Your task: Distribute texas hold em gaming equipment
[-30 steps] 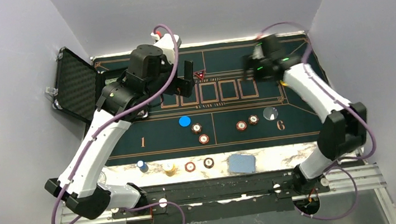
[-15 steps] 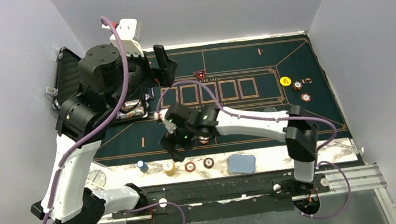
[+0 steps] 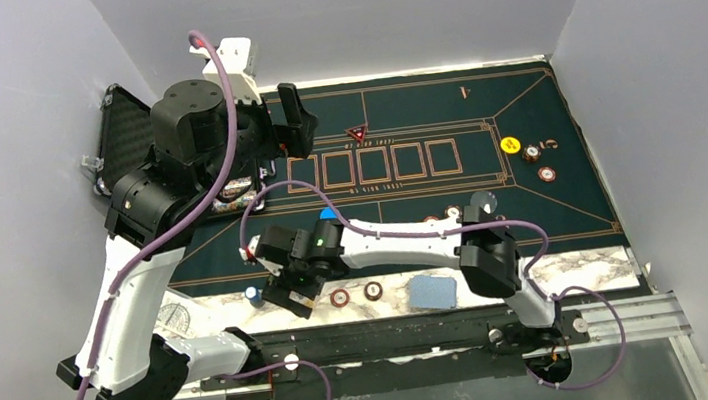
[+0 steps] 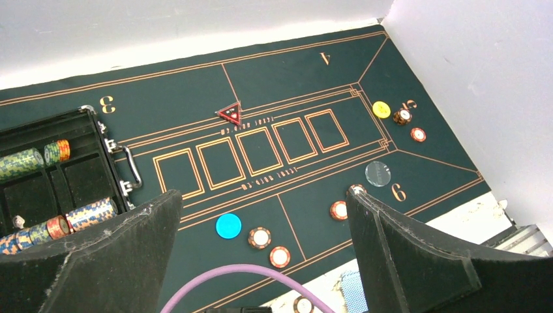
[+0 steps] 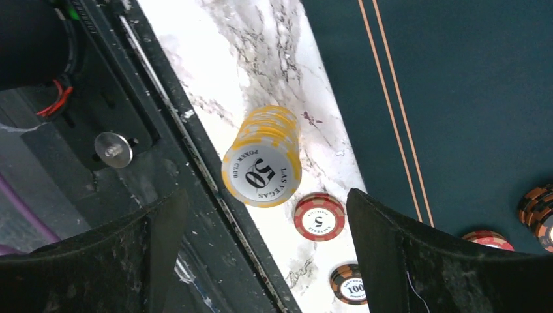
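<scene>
- Top view: your left pincer [image 3: 279, 128] is hanging wide open over the far-left part of the mat [image 3: 532, 210], near the case [image 3: 127, 145]. Your right pincer [image 3: 286, 296] is hanging over the near strip of the bench [image 3: 589, 269], where the yellow chip stack is standing.
- Left wrist view: your jaws are standing apart, gripping nothing. The blue disc [image 4: 228, 226], clear disc [image 4: 378, 173] and red triangular marker [image 4: 229, 113] are lying on the mat.
- Right wrist view: your open jaws are straddling the yellow chip stack [image 5: 262, 166] without touching it. A red chip [image 5: 319, 216] is lying just beside.

Left claw [image 4: 264, 195], right claw [image 5: 267, 195] spread wide.
</scene>
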Available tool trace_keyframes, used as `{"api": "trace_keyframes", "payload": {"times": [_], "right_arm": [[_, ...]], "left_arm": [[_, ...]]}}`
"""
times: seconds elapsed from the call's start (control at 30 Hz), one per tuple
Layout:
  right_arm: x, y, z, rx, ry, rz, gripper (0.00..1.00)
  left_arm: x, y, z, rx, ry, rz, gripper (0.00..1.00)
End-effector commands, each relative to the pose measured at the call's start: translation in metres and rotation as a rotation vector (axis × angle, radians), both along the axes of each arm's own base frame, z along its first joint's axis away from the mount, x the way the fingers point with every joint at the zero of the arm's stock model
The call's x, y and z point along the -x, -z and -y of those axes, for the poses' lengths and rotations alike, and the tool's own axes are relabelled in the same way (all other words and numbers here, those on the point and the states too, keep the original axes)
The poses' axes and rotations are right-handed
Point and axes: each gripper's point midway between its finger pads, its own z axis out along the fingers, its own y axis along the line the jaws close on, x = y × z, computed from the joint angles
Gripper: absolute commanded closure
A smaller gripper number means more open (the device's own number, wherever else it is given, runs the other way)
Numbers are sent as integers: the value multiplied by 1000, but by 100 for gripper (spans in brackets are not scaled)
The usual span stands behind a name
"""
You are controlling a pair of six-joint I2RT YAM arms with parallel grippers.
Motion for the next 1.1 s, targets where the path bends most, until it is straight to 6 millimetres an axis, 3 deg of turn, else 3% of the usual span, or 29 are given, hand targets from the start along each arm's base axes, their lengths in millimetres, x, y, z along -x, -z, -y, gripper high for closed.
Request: {"api": "trace_keyframes", "payload": {"times": [0.0,0.47,0.93,1.07], "right_arm": [[-4,9,6,74,0,43,9],[5,23,-13,55,-26,0,25],[3,28,-14,66,-13,3,44],[2,30,-14,69,-11,5,45]], "left_arm": [[-2,-5,-5,2,-23,16,1],[0,-3,-5,-11,-12,17,1],[0,0,-6,-45,-3,20,1],[0,1,-6,-51,1,20,1]]}}
